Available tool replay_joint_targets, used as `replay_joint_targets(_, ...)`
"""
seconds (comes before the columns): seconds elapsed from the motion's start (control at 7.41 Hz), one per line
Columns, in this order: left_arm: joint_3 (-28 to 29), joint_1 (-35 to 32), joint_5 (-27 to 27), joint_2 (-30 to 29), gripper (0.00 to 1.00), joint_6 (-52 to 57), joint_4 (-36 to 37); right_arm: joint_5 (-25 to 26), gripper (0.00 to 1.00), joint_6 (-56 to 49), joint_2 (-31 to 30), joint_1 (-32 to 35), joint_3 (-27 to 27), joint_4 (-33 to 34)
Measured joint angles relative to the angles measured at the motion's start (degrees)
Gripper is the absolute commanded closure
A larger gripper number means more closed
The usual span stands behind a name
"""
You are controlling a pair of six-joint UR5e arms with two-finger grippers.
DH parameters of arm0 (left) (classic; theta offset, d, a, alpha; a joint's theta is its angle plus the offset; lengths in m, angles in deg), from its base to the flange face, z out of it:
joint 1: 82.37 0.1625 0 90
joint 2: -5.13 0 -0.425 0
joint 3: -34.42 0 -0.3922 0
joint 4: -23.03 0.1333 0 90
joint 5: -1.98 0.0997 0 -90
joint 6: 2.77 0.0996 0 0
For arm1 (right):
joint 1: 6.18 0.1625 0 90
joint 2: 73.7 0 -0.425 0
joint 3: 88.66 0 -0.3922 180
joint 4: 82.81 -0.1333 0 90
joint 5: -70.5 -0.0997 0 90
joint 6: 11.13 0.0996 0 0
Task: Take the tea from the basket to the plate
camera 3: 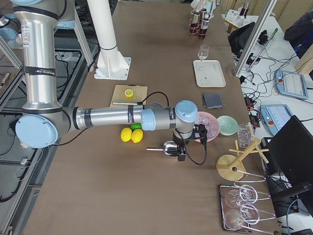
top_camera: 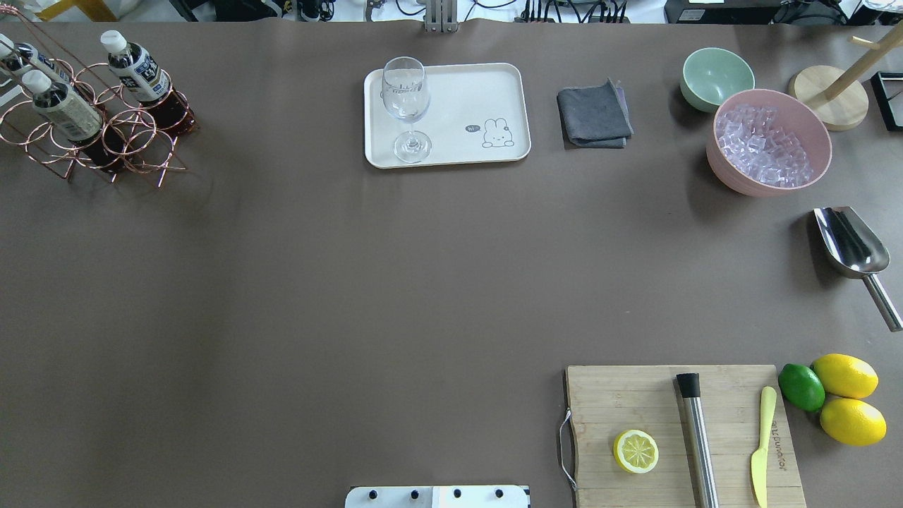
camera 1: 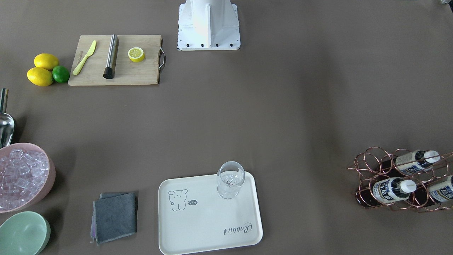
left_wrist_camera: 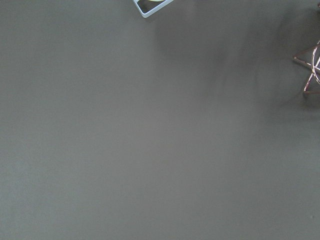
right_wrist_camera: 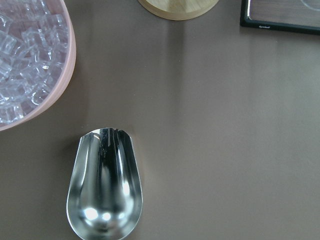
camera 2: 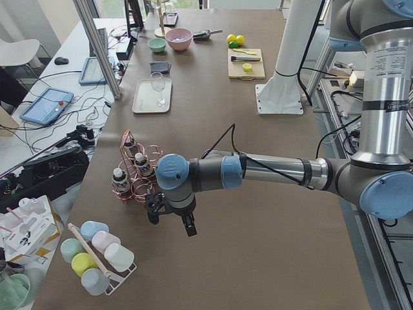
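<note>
Upright, caps up, the tea [top_camera: 135, 69] stands in the basket [top_camera: 132, 138]; left gripper [camera 2: 173, 223], right gripper [camera 3: 181, 155]: open.

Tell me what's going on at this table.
No tea is on the plate yet: it carries only a wine glass. All three tea bottles stand in the basket. The left gripper hangs over bare table beside the basket. The right gripper hangs above the metal scoop by the bowl of ice. Their fingers are open.

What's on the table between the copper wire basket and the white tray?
Nothing; the overhead view shows only bare brown tabletop between basket and plate.
</note>
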Motion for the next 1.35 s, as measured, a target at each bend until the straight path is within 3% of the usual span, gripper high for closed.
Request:
replay_joint_targets(0.54,-0.2,-0.1,1.8,0.0,0.02,9.4,-0.1,0.1,0.00,0.0,-0.1,0.0,-0.3,0.0)
replay_joint_targets(1.35,-0.1,-0.2,1.8,-0.4,0.02,9.4,0.1,-0.1,0.00,-0.3,0.1,0.0,-0.2,0.0)
